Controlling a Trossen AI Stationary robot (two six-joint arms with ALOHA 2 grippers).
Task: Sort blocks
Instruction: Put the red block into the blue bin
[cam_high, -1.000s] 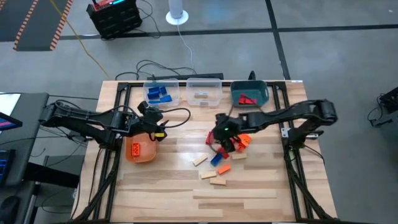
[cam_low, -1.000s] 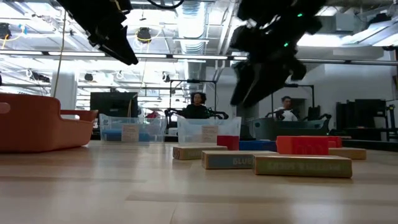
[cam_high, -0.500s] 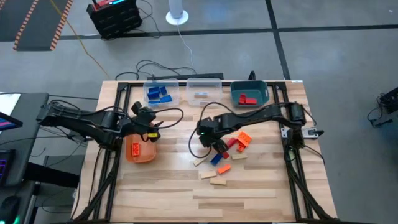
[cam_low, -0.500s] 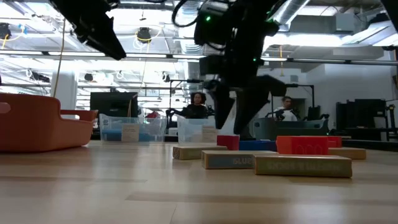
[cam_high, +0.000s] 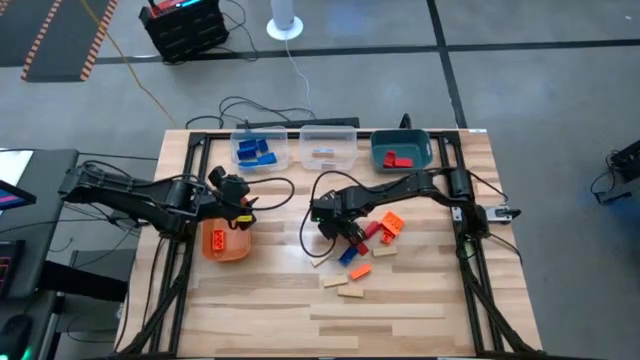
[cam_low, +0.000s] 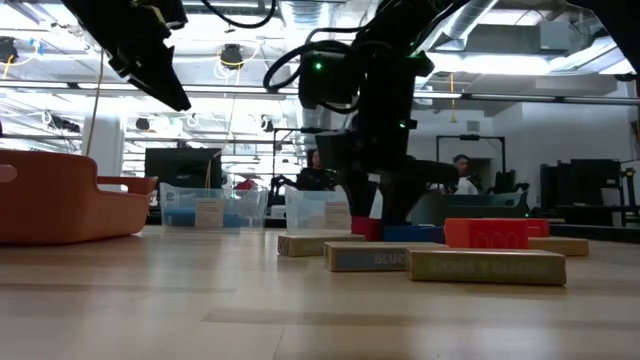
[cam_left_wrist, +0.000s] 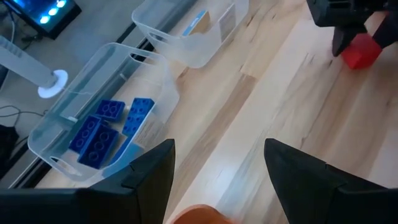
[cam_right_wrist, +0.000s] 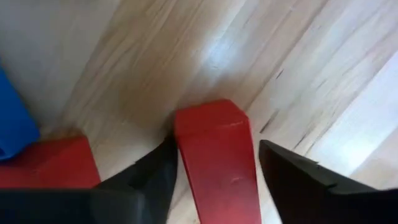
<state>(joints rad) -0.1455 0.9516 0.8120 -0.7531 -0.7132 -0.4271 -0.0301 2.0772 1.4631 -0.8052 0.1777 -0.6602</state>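
Loose blocks (cam_high: 362, 250) in red, orange, blue and tan lie on the table's middle right. My right gripper (cam_high: 334, 222) points down at the pile's left end. Its open fingers stand on either side of a red block (cam_right_wrist: 214, 155), which lies flat on the table and also shows in the low view (cam_low: 366, 228). Another red block (cam_right_wrist: 50, 162) and a blue block (cam_right_wrist: 12, 124) lie close beside it. My left gripper (cam_high: 240, 200) hangs open and empty above the orange bin (cam_high: 225, 242) at the left. My right gripper comes at the red block (cam_right_wrist: 214, 155) from above, one finger (cam_right_wrist: 149, 180) beside each of its long sides. The block lies flat on the wood. Whether the fingers touch its sides, I cannot tell.
Three bins stand along the far edge: a clear one with blue blocks (cam_high: 259, 150), a clear one with tan pieces (cam_high: 328, 148) and a teal one with red blocks (cam_high: 401, 150). Tan blocks (cam_low: 485, 265) lie nearest the front edge. Bare wood lies between the orange bin and the pile.
My right gripper has swung toward the table's left edge and down, tipping from a slant to nearly straight down over the red block. Its fingers have drawn closer together around the block. My left gripper has eased back a little toward the left edge.
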